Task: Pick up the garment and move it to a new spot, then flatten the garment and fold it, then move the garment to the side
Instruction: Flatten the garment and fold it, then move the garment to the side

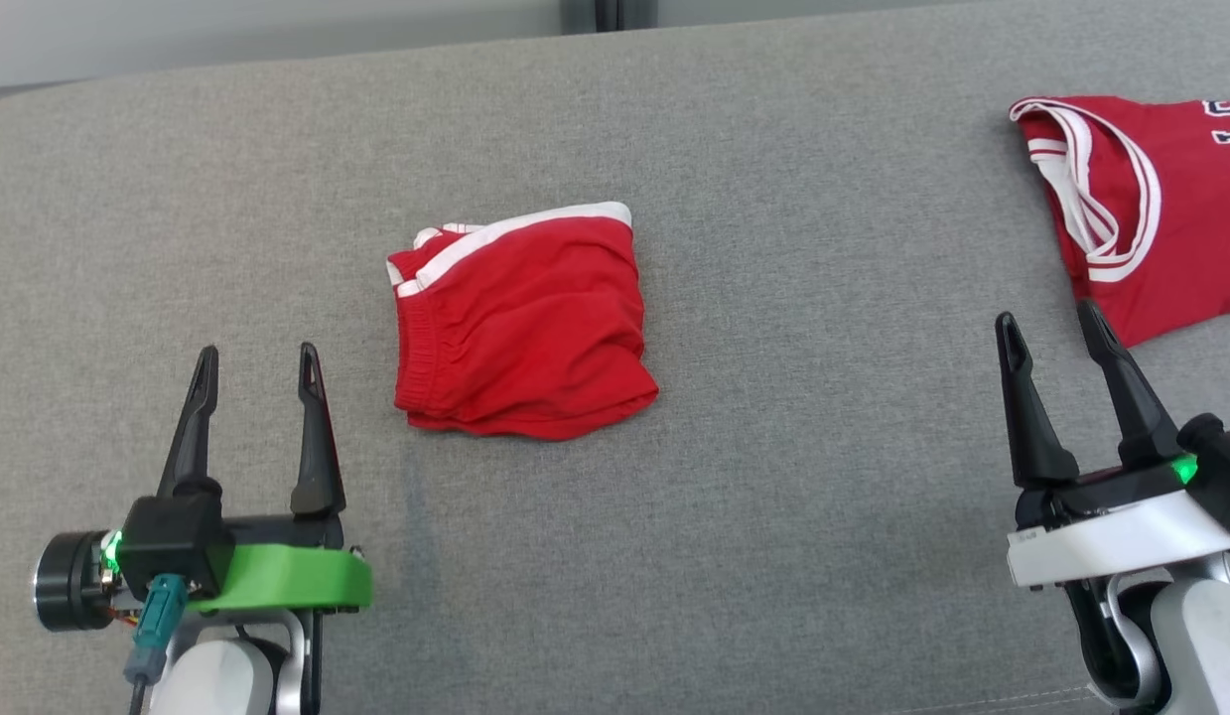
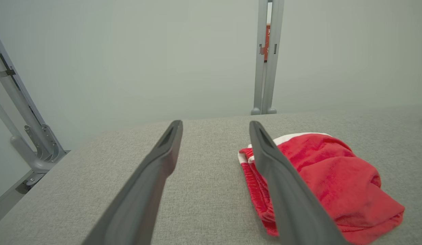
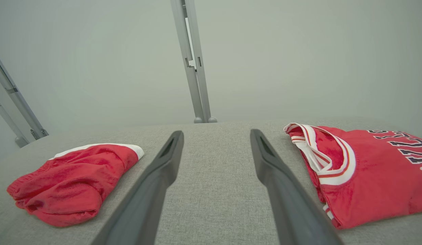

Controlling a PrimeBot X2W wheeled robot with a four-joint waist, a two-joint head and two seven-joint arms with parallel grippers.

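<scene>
1. Left gripper [image 1: 258,350]: two long dark fingers spread apart, holding nothing. It sits at lower left over the grey woven fabric work surface [image 1: 773,516], just left of the garment.
2. Garment: red knit shorts with white trim and an elastic waistband [image 1: 525,323]. They lie at the centre of the surface in a compact, roughly square, slightly rumpled bundle.
3. Right gripper [image 1: 1046,313]: fingers spread, empty, at lower right. Its tips are near the red sleeveless jersey with white-striped armholes and dark lettering [image 1: 1141,218] at the far right edge.
4. Assessment: the shorts appear folded, and the move to the side looks not yet done.
</scene>
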